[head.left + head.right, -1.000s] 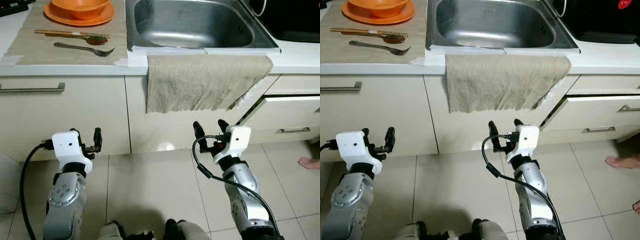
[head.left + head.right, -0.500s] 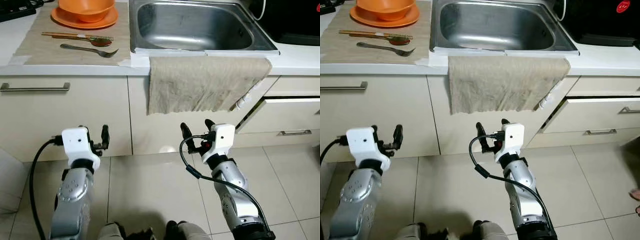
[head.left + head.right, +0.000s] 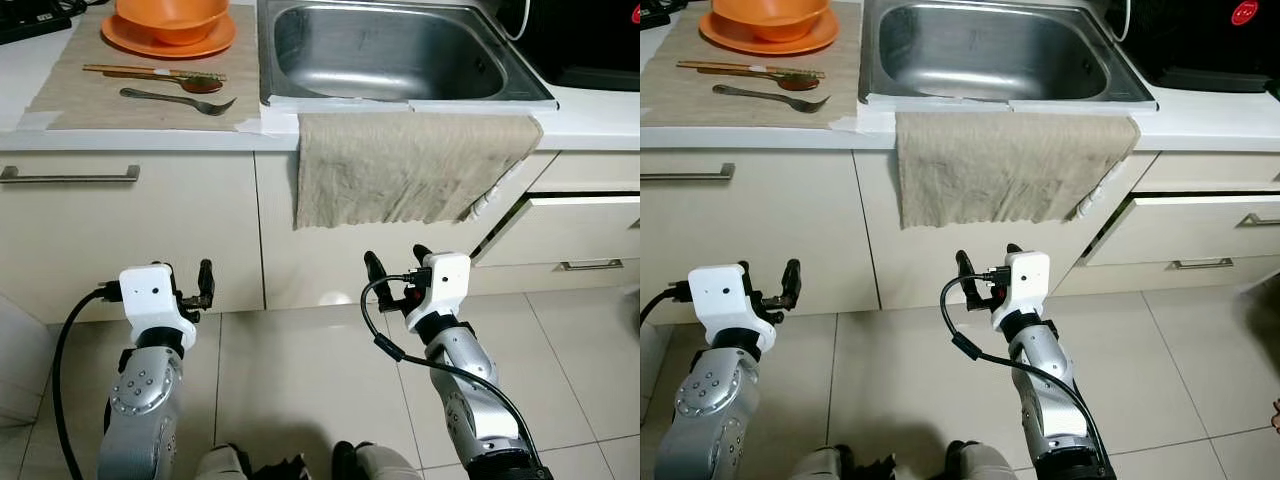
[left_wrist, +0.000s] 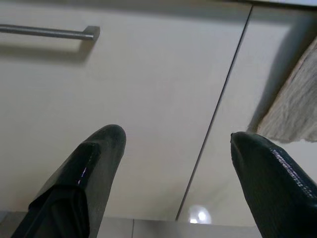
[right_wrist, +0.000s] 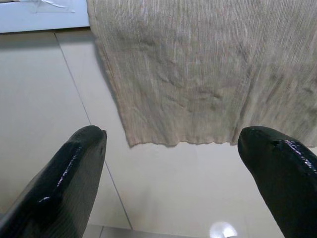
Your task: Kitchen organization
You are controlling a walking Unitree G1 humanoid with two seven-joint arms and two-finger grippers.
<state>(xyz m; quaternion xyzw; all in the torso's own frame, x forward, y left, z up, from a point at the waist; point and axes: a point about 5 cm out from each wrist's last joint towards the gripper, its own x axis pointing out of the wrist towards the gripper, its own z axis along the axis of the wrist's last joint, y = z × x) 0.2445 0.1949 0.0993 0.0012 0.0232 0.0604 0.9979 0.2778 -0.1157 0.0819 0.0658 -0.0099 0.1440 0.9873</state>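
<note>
- A kitchen counter [image 3: 150, 135] is seen from above, with cream cabinet fronts below it and a tiled floor [image 3: 300, 380] at the base.
- A steel sink [image 3: 390, 50] is set at 12 o'clock in the head views.
- A beige cloth [image 3: 410, 165] is draped over the counter edge below the sink and hangs down the cabinet front.
- At 11 o'clock a woven mat [image 3: 70, 90] is laid on the counter; on it an orange bowl [image 3: 172, 15] is stacked on an orange plate [image 3: 200, 40].
- Just in front of the plate, chopsticks [image 3: 130, 71], a dark spoon [image 3: 195, 84] and a metal fork [image 3: 175, 98] are laid side by side.
- At 3 o'clock a drawer [image 3: 580, 235] is seen slightly pulled out.
- A black appliance [image 3: 1200, 40] is placed at 1 o'clock; a red round mark [image 3: 1243, 10] is seen on it, but its writing cannot be read.
- The left gripper [image 4: 173, 163] is held low before the cabinet door [image 4: 124, 99], below a metal handle [image 4: 49, 32]; its fingers are spread wide and nothing is held.
- The right gripper [image 5: 171, 168] is held low at 6 o'clock, aimed at the lower edge of the cloth; its fingers are spread wide apart and nothing is gripped.
</note>
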